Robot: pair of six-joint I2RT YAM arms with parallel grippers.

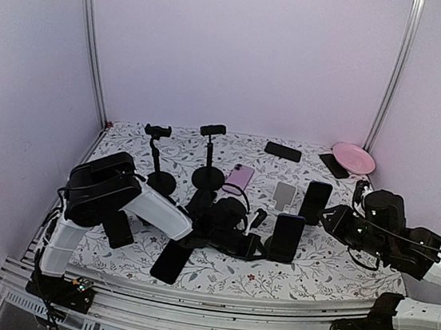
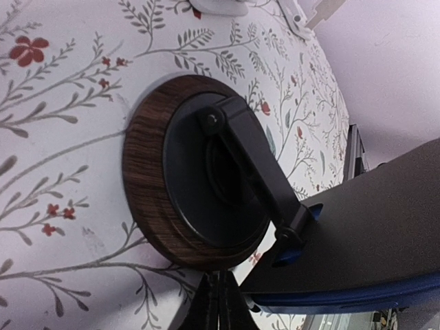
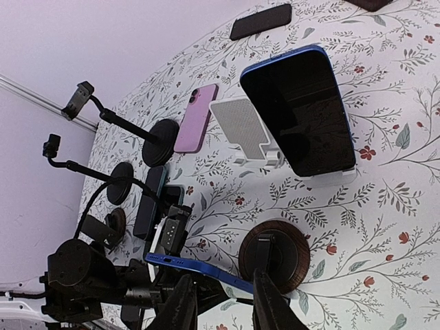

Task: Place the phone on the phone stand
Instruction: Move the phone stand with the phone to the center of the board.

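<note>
At mid-table, on the floral cloth [image 1: 329, 267]: the wood-rimmed phone stand [image 2: 199, 179], a round black base with a black arm rising off it.

Task's thing: the blue-edged phone [image 1: 286, 237] stands upright over that stand. In the left wrist view the stand's arm ends in a small clip pressed against the phone's dark back.

Left gripper [image 2: 218, 294]: fingers together, nothing between them, the tip just beside the stand's base on its near side.

Right gripper [image 3: 224, 276]: fingers apart, hovering just right of the stand. The phone's blue edge runs past the tips. I see nothing pinched between them, and I cannot tell whether they touch the phone.

Progress, as I judge it: the placing looks done or nearly done, since the phone is up on the stand's holder, not on the cloth. What I cannot confirm is whether it is properly seated. Left to do, probably, is to back both arms away and see that it stands alone.

Around the stand:
- Behind it, a second blue phone [image 3: 299, 113] on a white stand.
- Beside that, an empty white stand [image 3: 240, 124] and a pink phone [image 3: 196, 117].
- Further back and left, two tall clamp stands [image 1: 209, 156].

Writing: none legible. No brand, label or logo can be read on any phone or stand, and the screens are dark.
</note>
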